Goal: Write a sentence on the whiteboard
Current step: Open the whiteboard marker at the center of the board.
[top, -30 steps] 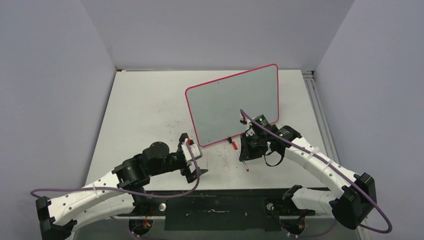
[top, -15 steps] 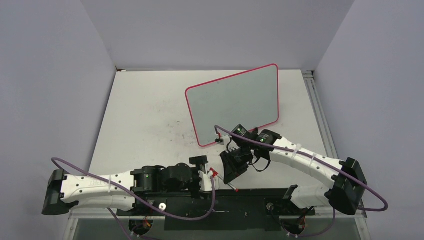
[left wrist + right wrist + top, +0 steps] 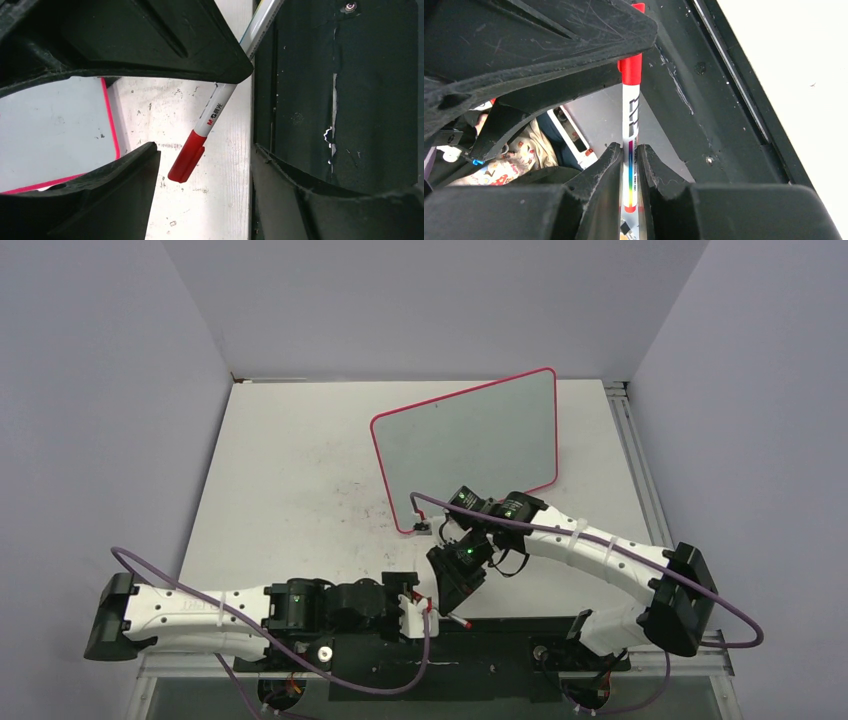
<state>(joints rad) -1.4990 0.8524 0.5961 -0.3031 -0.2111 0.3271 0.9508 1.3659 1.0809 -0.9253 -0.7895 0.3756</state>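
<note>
The whiteboard stands at the back middle of the table, pink-red rim, its face plain grey. No sentence shows on it. Its corner also shows in the left wrist view. My right gripper is shut on a white marker with a red cap, held cap toward the left gripper over the table's near edge. The right wrist view shows the marker pinched in the right gripper. My left gripper is open just left of it. In the left wrist view the red cap hangs inside the left gripper, touching neither finger.
A black mounting strip runs along the near table edge under both grippers and shows in the left wrist view. The board's black foot rests near the right arm. Grey walls enclose the scuffed tabletop.
My right gripper has carried the marker from the board's lower edge back to the near table edge. My left arm has dropped low and reached right, bringing its open jaws around the cap.
</note>
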